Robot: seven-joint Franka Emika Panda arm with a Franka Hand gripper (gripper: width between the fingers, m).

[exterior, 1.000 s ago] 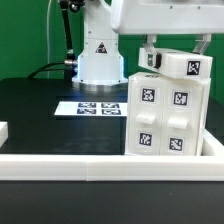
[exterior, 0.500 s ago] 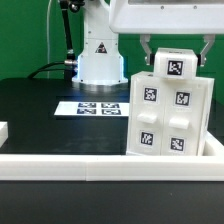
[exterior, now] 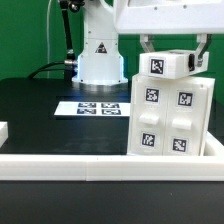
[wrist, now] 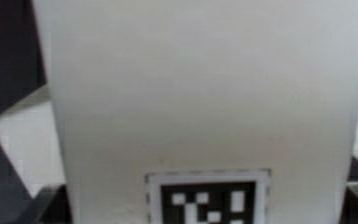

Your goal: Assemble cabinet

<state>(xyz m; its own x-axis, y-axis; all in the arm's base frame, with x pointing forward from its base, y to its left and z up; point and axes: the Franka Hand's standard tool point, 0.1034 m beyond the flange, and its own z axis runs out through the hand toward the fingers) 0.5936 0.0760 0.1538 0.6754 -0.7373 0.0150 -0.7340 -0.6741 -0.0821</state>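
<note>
**White Parts, Black Tags, Dark Table**

The cabinet body [exterior: 168, 118] is showing white, its facing side carrying four square black-and-white tags. The small panel piece [exterior: 168, 64] above it is showing the same white, with one black-and-white tag on its face; in the wrist view that panel [wrist: 202, 100] is filling the frame in pale off-white, a black tag pattern showing at one edge. The table [exterior: 50, 115] is appearing black, with a white rail [exterior: 70, 166] running along its near edge. The marker board [exterior: 97, 107] is lying white with black tags. The robot base [exterior: 99, 55] is looking white with a black triangle sticker. The backdrop [exterior: 25, 35] is appearing green.
</note>
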